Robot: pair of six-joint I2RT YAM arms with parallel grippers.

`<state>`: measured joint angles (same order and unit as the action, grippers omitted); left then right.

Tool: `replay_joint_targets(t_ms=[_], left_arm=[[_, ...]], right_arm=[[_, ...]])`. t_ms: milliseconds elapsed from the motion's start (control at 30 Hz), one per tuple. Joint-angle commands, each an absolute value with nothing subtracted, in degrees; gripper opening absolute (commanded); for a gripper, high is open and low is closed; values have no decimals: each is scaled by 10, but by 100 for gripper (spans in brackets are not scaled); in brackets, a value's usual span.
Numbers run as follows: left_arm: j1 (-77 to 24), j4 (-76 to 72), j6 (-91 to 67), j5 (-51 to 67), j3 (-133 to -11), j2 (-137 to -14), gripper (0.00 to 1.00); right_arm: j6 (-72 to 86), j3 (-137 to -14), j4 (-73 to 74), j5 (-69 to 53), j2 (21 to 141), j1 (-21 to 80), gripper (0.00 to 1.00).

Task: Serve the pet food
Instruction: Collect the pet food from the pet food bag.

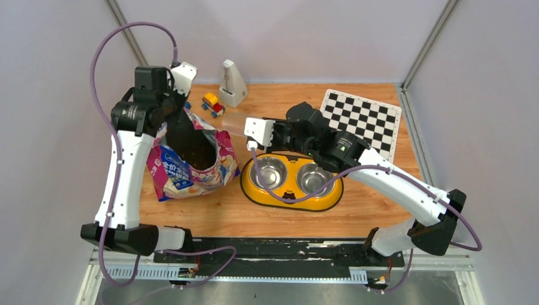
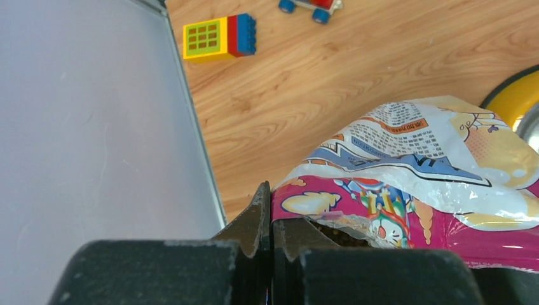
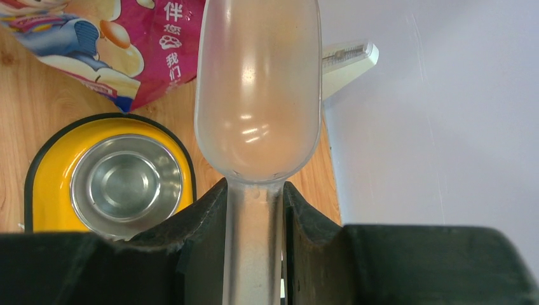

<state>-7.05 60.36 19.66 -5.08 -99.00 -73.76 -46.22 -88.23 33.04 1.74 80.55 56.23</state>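
The glossy pink cat food bag (image 1: 191, 166) lies open on the left of the table, and dark brown kibble (image 1: 198, 149) shows inside its mouth. My left gripper (image 1: 180, 110) is shut on the bag's back rim. In the left wrist view, my left gripper (image 2: 271, 198) pinches the bag's (image 2: 407, 159) pink edge, with kibble (image 2: 337, 236) just behind. My right gripper (image 3: 254, 190) is shut on the handle of the clear plastic scoop (image 3: 257, 89), which looks empty. In the top view the right gripper (image 1: 253, 122) holds the scoop (image 1: 234, 121) above the table, between the bag and the yellow feeder (image 1: 254, 187).
The feeder's two steel bowls (image 1: 269, 171) (image 1: 314, 178) hold no kibble. A white metronome-like object (image 1: 232, 84) and a toy car (image 1: 213, 105) stand at the back. A checkerboard (image 1: 362, 121) lies at the back right. A yellow-red-blue block (image 2: 219, 37) lies near the left wall.
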Motion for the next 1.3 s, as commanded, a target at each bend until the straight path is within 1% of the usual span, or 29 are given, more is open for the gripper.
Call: replay_joint_targets(t_ms=[0,100,167,233,333,400,467,500,533,567,600,633,667,733,767,833,933,1167,1200,1267], left_arm=[[-68,331,246,-155,-1099,-745,0],[-68,293,262,-216,-1131,-790,0],[-68,293,272,-246,-1209,-827,0],[-68,293,278,-262,-1253,-846,0],[-68,300,266,-252,-1263,-825,0],[-71,307,247,-222,-1228,-791,0],[-80,309,232,-169,-1155,-744,0],[-89,308,226,-151,-1086,-727,0],[-95,307,225,-113,-1052,-692,0],[-105,311,226,-89,-979,-674,0],[-109,315,228,-42,-944,-645,0],[-112,331,230,-17,-885,-634,0],[-113,342,234,38,-861,-617,0],[-116,364,254,90,-790,-596,0],[-117,365,262,102,-747,-590,0],[-117,364,269,131,-699,-577,0],[-118,367,276,175,-663,-573,0],[-120,369,263,222,-646,-584,0],[-120,359,249,211,-641,-585,0],[-120,340,229,148,-648,-595,0]], right_arm=[[-461,-889,318,39,791,563,0],[-464,-889,313,49,789,562,0],[-466,-888,310,58,787,561,0],[-467,-883,307,62,784,561,0],[-468,-875,301,63,776,559,0],[-468,-870,299,63,771,557,0],[-466,-867,298,62,766,556,0],[-465,-866,298,60,764,556,0],[-463,-864,298,59,761,556,0],[-462,-861,298,58,756,556,0],[-461,-858,297,57,752,556,0],[-461,-856,297,56,749,555,0],[-461,-854,297,55,747,554,0],[-460,-852,297,54,743,553,0],[-457,-852,296,53,742,552,0],[-452,-853,297,50,741,549,0],[-451,-847,298,41,739,547,0],[-471,-829,338,-16,754,550,0],[-470,-833,340,-16,759,553,0],[-469,-840,342,-14,766,556,0]])
